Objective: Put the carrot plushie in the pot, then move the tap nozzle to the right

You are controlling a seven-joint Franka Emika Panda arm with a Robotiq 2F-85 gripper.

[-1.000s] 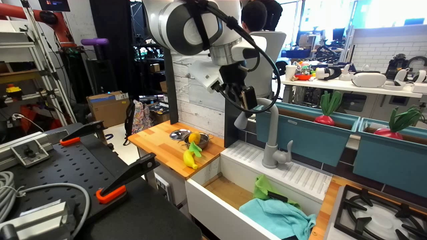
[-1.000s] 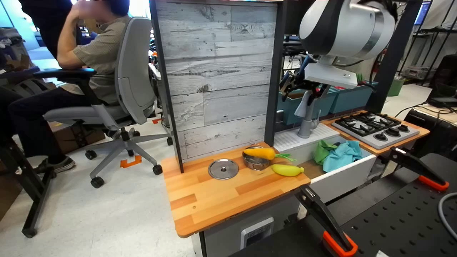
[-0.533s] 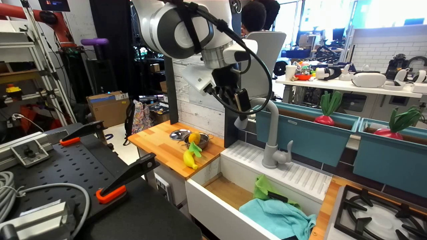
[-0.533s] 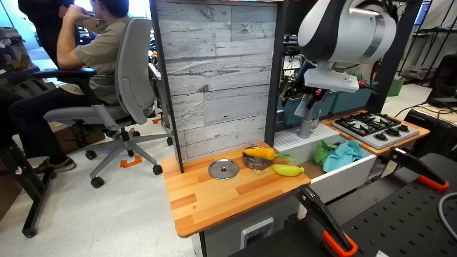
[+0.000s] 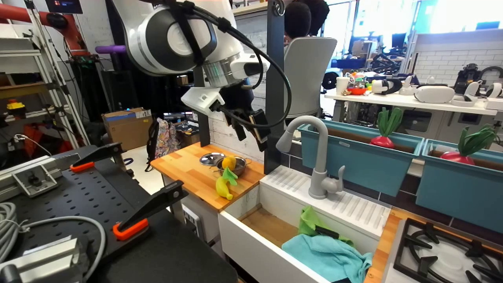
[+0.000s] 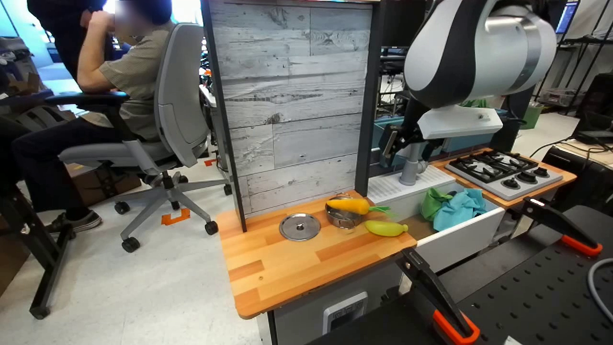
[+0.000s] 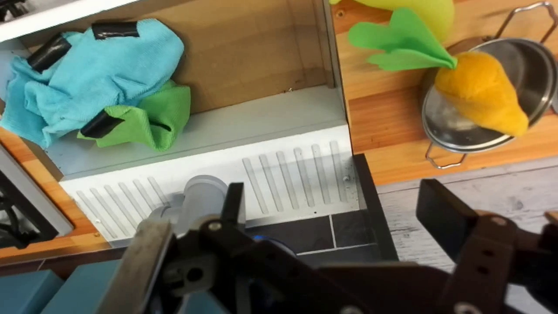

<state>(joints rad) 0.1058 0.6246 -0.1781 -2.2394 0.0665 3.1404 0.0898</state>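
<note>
The carrot plushie [image 7: 481, 91], orange with green leaves, lies slanted across the top of the shiny steel pot [image 7: 534, 74]. Its tip overlaps the rim and its leaves hang out over the wood. It rests the same way in both exterior views [image 6: 348, 206] [image 5: 228, 162]. The grey tap nozzle [image 5: 288, 138] arches over the sink from its upright, its spout end to the left in that exterior view. My gripper [image 5: 252, 139] is open and empty, in the air left of the spout and apart from it. In the wrist view, one finger [image 7: 234, 203] partly covers the tap's base [image 7: 205, 196].
A yellow banana toy [image 6: 385, 228] lies beside the pot, and a steel lid [image 6: 300, 226] on its other side. A dark post [image 5: 274, 98] stands close to the gripper. Blue and green cloths [image 5: 326, 251] lie in the sink. Teal planters [image 5: 355, 161] stand behind the tap.
My gripper has moved left and down in an exterior view, away from in front of the tap, which now shows fully. The carrot plushie, pot and tap have not moved.
</note>
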